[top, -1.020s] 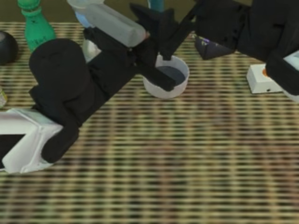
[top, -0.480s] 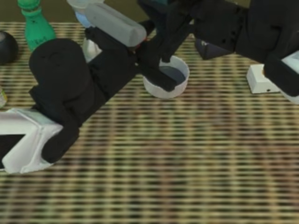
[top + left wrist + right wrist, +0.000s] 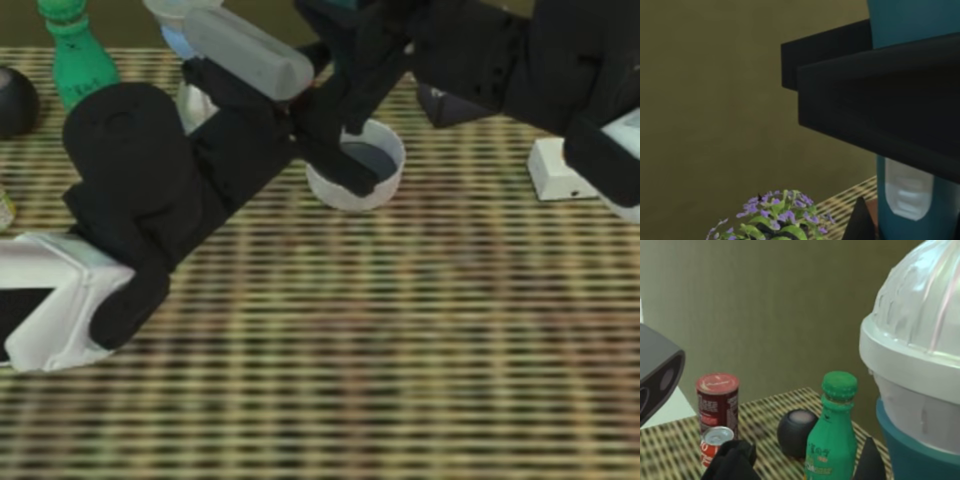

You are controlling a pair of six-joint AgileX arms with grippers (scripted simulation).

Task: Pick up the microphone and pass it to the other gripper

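Since a second ago the right hand [image 3: 345, 45] has shifted only slightly to the right, still overlapping the left hand [image 3: 325, 100] at the far edge of the tabletop [image 3: 400, 340]; over the last half second almost nothing has shifted. The approach looks finished, and the handover itself is judged to be the step in hand.

The microphone [image 3: 912, 20] is held upright in the air between the two hands. In the left wrist view its teal handle and white switch strip are seen crossed by two black fingers [image 3: 880, 100], so one hand at least is pinched on it — the crossing fingers are the right hand's. In the right wrist view the ribbed whitish head fills the near side, but whether the right hand is pressed onto the handle cannot be told.

Directly beneath the meeting point a white bowl [image 3: 355, 165] stands on the tabletop. A green bottle [image 3: 75, 55] and a dark ball [image 3: 15, 100] stand at the far left, with two red cans [image 3: 717, 397] seen near them. A flowering plant [image 3: 777, 215] sits beyond, and a white box [image 3: 560, 170] lies to the right — none of them appears to block the transfer.
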